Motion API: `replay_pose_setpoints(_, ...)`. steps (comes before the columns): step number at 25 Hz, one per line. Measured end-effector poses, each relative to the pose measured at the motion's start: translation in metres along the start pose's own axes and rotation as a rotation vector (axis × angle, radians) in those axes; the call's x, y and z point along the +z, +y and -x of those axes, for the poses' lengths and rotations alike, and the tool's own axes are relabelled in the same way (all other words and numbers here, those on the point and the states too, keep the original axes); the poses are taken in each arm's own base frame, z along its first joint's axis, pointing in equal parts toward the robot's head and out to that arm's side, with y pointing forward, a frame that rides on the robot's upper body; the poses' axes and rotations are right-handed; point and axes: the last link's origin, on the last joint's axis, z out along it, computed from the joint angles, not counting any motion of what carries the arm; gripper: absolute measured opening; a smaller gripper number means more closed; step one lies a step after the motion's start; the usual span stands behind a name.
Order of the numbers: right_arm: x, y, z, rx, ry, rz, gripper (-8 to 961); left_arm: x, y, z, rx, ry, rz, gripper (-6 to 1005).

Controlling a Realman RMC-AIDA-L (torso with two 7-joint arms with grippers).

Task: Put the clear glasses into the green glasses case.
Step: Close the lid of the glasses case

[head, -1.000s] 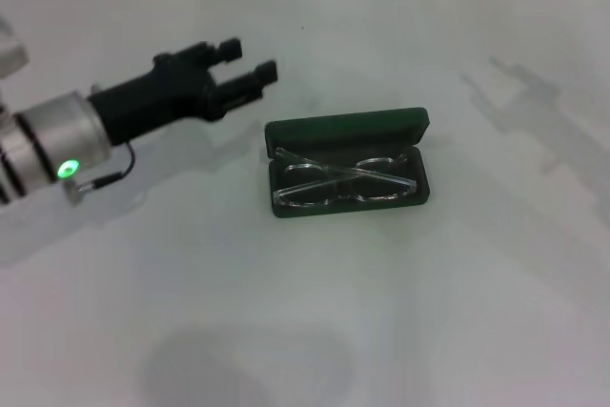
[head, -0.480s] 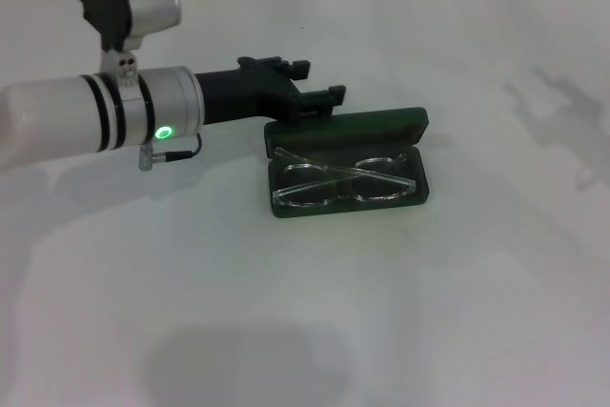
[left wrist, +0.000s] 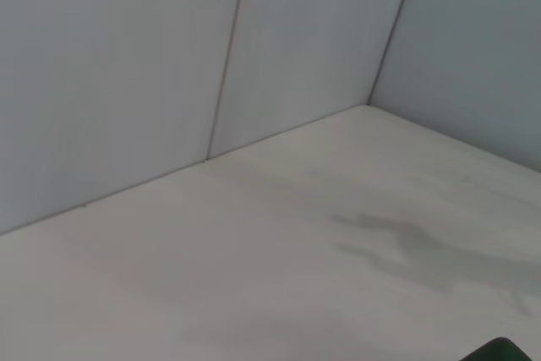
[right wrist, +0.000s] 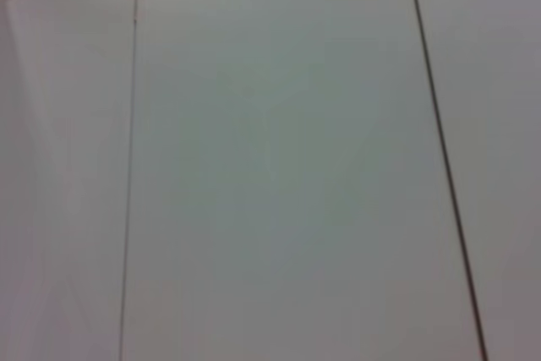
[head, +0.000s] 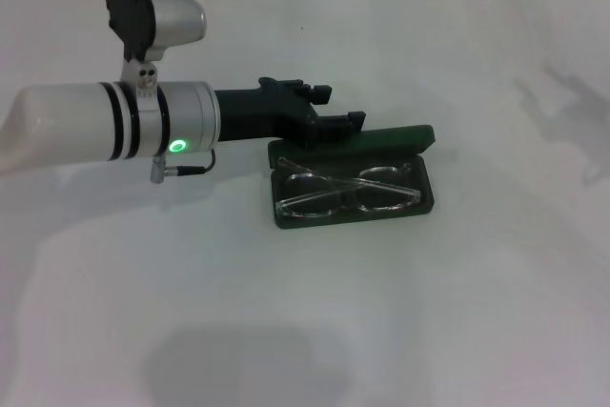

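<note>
The green glasses case (head: 286,212) lies open in the middle of the white table, and a corner of it shows in the left wrist view (left wrist: 504,349). The clear glasses (head: 348,193) lie folded inside its tray. The lid (head: 391,137) stands behind the tray, tipped forward over it. My left gripper (head: 335,108) reaches in from the left, open, with its black fingertips against the lid's back left edge. It holds nothing. The right gripper is out of view.
The white table (head: 305,331) runs back to a tiled wall (left wrist: 169,65). The right wrist view shows only pale wall panels (right wrist: 270,158). My left arm's silver wrist (head: 114,121) hangs over the table's left side.
My left gripper has swung in from the left to the back of the case lid. The lid has tipped forward from standing open.
</note>
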Motion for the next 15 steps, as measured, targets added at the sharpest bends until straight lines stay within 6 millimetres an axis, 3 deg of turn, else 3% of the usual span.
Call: replay_pose_setpoints(15, 0.000, -0.002, -0.001, -0.005, 0.009, -0.010, 456, -0.012, 0.005, 0.027, 0.006, -0.023, 0.002, 690)
